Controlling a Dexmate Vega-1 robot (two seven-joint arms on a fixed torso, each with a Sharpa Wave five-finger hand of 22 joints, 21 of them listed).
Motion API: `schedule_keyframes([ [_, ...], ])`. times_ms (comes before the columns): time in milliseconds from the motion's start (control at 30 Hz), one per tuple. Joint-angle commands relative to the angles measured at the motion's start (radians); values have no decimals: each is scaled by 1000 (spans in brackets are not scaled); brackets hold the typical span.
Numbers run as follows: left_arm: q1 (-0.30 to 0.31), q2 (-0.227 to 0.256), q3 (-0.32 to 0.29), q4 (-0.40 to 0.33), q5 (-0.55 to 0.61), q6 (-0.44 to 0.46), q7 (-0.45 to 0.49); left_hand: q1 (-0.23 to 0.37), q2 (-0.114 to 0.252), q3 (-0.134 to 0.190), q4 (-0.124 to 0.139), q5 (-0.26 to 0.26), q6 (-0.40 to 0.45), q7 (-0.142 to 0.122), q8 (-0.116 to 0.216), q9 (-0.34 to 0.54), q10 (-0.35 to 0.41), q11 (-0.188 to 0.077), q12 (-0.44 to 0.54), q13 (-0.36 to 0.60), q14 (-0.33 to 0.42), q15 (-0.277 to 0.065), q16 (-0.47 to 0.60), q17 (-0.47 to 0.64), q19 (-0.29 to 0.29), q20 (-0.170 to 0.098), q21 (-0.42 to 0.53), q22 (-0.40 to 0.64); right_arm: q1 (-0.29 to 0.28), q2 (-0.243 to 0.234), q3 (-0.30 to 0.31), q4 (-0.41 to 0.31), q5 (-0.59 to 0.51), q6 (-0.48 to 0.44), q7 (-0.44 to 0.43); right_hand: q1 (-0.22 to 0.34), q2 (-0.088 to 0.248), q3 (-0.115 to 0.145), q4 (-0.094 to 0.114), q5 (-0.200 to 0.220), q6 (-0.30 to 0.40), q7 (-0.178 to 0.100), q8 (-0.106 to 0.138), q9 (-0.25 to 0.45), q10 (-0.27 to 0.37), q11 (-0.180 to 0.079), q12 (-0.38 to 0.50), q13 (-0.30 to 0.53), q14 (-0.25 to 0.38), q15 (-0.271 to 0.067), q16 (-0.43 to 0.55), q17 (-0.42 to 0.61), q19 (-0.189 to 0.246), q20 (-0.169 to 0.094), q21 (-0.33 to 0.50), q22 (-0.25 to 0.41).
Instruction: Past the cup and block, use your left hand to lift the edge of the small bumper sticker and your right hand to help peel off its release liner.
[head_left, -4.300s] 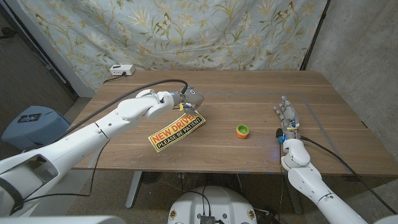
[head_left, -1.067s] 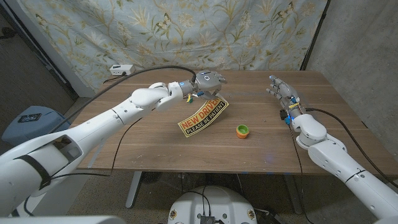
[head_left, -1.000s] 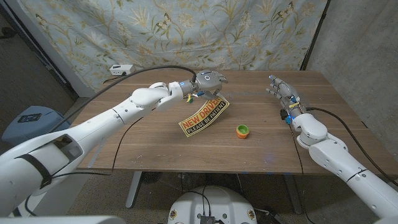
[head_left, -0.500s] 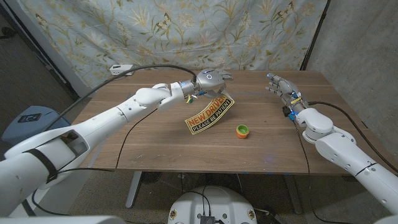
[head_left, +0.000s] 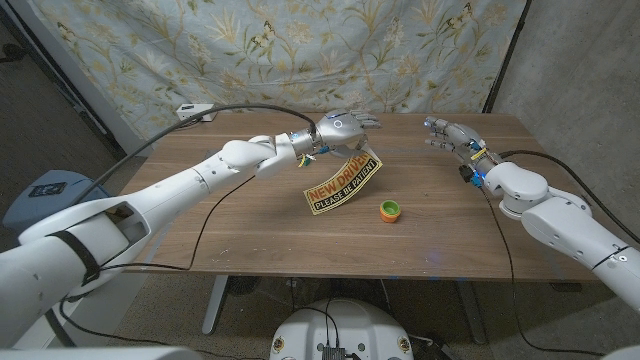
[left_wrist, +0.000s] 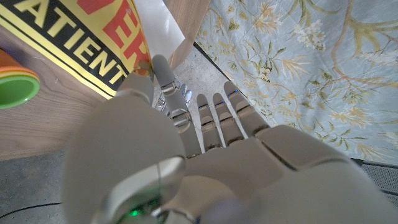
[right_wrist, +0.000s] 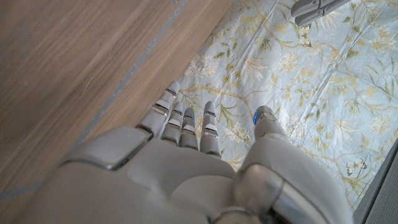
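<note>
1. The bumper sticker (head_left: 343, 183) hangs tilted above the middle of the table (head_left: 250, 240), its upper end at the left hand (head_left: 343, 126) and its lower end low over the wood, or perhaps touching it; I cannot tell which. From the sticker, the green and orange cup (head_left: 390, 210) stands at about 4 o'clock, near it.

2. In the left wrist view the thumb and one finger of the left hand pinch the sticker's edge, just beside a white strip (left_wrist: 158, 25) which is probably the liner; the other fingers are stretched out side by side. This grip looks small. I think the sticker can slip out or turn if the right hand pulls too hard.

3. The right hand (head_left: 450, 136) is at about 2 o'clock from the sticker, well apart, with its fingers spread and holding nothing. It has to cross the gap, and a wrong approach can push the sticker instead of catching the liner.

4. The hanging lower end can brush the cup and knock it.

5. If the fingers catch both layers, nothing peels.
</note>
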Motion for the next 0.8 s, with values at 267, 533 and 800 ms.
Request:
schedule_keyframes([
  [267, -38, -33, 55, 77, -7, -25, 99, 13, -11, -10, -8, -6, 7, -7, 9, -8, -35, 20, -21, 0, -50, 48, -17, -7, -61, 16, -29, -7, 29, -106, 4, -52, 36, -126, 74, 0, -27, -8, -2, -3, 1, 9, -1, 3, -17, 24, -2, 5, -3, 22, -9, 0, -3, 29, 5, 2],
  [533, -47, -56, 70, 117, -14, -27, 165, 22, -15, -12, -8, -10, 19, -17, 9, -27, -75, 92, -33, -9, -105, 111, -25, -13, -97, 46, -52, -16, 45, -130, 1, -61, 59, -171, 92, 11, -34, -8, -3, -6, 30, 27, 8, 4, -27, 40, -6, 5, -6, 41, -13, -2, -9, 49, 2, 2],
  [800, -70, -82, 100, 162, -13, -41, 227, 24, -22, -16, -8, -13, 33, -25, 9, -41, -82, 121, -33, -13, -133, 141, -26, -14, -121, 52, -62, -19, 76, -168, -9, -70, 81, -231, 130, 26, -40, -7, -4, -7, 57, 42, 13, 4, -5, 60, 2, 6, 10, 61, -11, -5, -6, 70, 2, 2],
])
